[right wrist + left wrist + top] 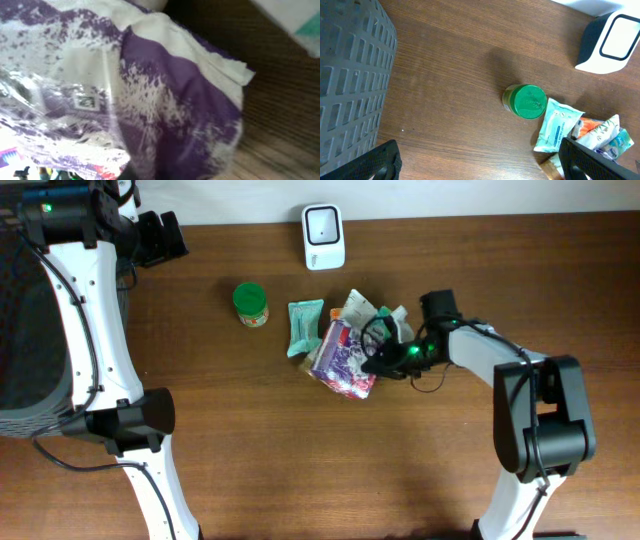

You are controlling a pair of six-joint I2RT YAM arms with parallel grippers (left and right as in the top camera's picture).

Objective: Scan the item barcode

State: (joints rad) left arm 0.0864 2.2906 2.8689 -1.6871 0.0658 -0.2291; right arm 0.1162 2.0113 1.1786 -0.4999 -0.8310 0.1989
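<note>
A purple-and-white packet (343, 358) lies in the pile of items at mid-table. My right gripper (379, 366) is at the packet's right edge and looks shut on it. In the right wrist view the crinkled purple packet (165, 85) fills the frame, with a small square code (86, 101) printed on it, and the fingers are almost hidden under it. The white scanner (323, 236) stands at the table's far edge, also seen as the scanner (610, 42) in the left wrist view. My left gripper (160, 235) hangs open at the far left, its fingers (382, 160) wide apart over bare wood.
A green-lidded jar (250, 304) stands left of the pile, and a teal packet (304, 327) lies between them. More packets (362, 308) lie behind the purple one. A dark grey basket (30, 330) sits on the table's left side.
</note>
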